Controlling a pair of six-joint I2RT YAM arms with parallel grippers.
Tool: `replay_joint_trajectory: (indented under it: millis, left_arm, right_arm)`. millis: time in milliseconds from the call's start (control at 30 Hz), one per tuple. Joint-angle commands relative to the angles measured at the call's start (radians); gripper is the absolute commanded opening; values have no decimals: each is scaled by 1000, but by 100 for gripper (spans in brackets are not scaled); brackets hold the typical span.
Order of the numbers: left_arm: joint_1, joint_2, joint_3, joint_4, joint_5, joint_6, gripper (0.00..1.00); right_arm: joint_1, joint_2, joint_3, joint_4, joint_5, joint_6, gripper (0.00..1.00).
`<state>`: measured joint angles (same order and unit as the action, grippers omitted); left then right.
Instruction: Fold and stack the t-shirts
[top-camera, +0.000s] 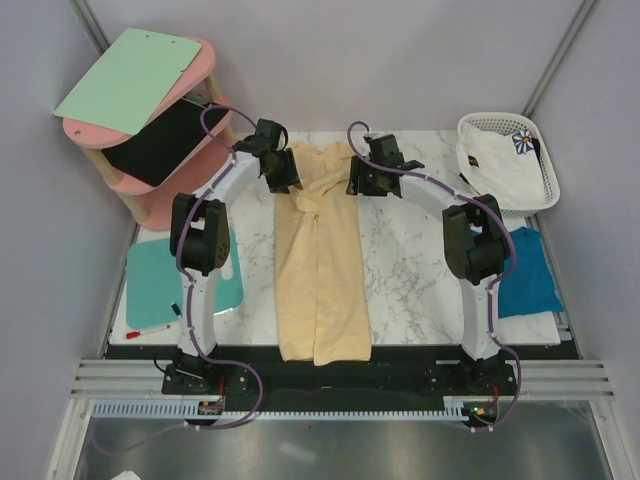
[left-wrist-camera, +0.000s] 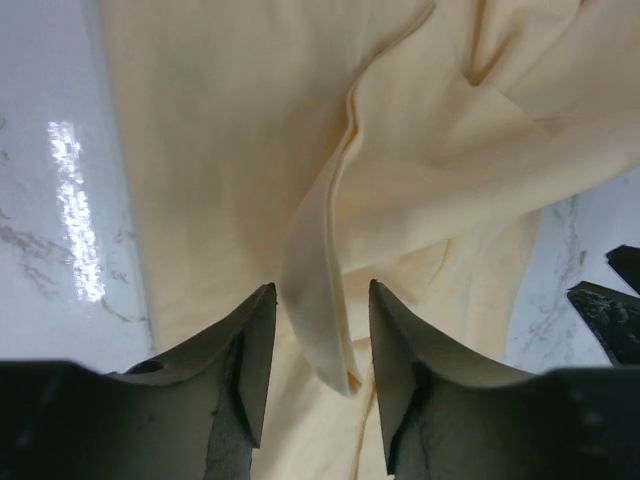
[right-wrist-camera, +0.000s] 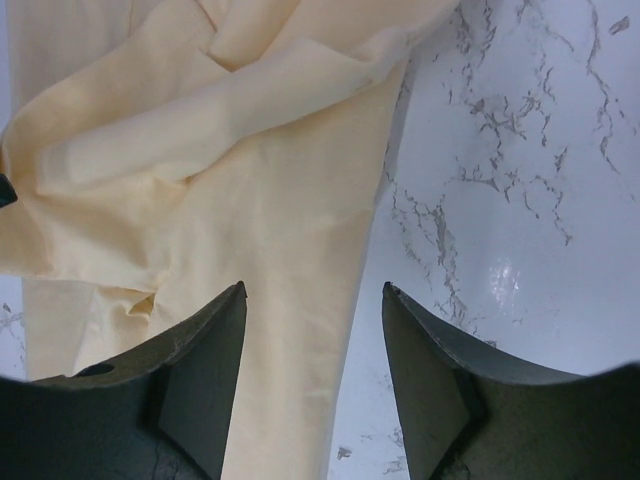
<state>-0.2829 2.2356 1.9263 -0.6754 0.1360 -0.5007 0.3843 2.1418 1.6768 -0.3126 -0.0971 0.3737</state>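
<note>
Left hand (left-wrist-camera: 322, 290) closing astride yellow shirt (top-camera: 320, 280) fold; right hand (right-wrist-camera: 314, 288) released over its edge.

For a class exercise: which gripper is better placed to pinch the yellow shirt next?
Left, probably. The left gripper straddles a raised fold of the yellow shirt; the right gripper hangs open over its flat edge.

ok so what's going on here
A two-armed robot is folding a yellow t-shirt laid in a long strip down the table. At its far end the left gripper is closing around a raised fold, the right gripper open over its right edge. A teal shirt lies at the table's right, a white shirt in the basket.
</note>
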Motion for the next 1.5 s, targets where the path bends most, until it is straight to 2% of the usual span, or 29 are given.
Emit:
replay_joint_trajectory:
  millis: [0, 67, 100, 467, 567, 600, 667, 700, 733, 800, 933, 1100, 1333, 1433, 1467]
  left_arm:
    - [-4, 25, 91, 13, 83, 2, 35]
    - [-4, 33, 103, 11, 96, 2, 20]
    - [-4, 33, 106, 11, 94, 2, 2]
    - [-6, -71, 145, 82, 157, 14, 2]
    - [-2, -96, 143, 68, 126, 27, 2]
    - [2, -93, 143, 44, 114, 28, 9]
    - [7, -80, 145, 19, 80, 33, 30]
    - [8, -74, 145, -5, 65, 37, 56]
    - [11, -67, 151, -19, 42, 40, 64]
    - [10, -48, 151, -44, 24, 53, 70]
    - [10, -31, 129, -82, -21, 67, 69]
    - [10, -7, 102, -89, -9, 70, 63]
    - [4, 47, 92, -90, 13, 70, 63]
    - [2, 68, 99, -89, 20, 70, 58]
    - [1, 74, 102, -89, 24, 70, 49]
  right_arm:
    - [-18, -45, -14, 33, -42, 8, 64]
    - [-24, -48, -19, 33, -50, 10, 64]
    - [-27, -46, -20, 33, -53, 10, 64]
    - [-33, -56, -92, 61, -75, 16, 65]
    - [-36, -57, -109, 69, -78, 19, 65]
    - [-35, -57, -111, 70, -79, 21, 65]
    - [-35, -57, -115, 73, -82, 21, 65]
    - [-35, -57, -114, 73, -84, 21, 65]
    - [-35, -57, -114, 73, -85, 19, 65]
    - [-35, -60, -115, 73, -87, 18, 65]
    - [-38, -60, -115, 73, -85, 19, 66]
    - [-42, -59, -118, 73, -89, 24, 66]
    - [-50, -69, -129, 75, -89, 25, 69]
    - [-58, -77, -131, 73, -89, 24, 71]
    - [-58, -79, -132, 75, -90, 24, 72]
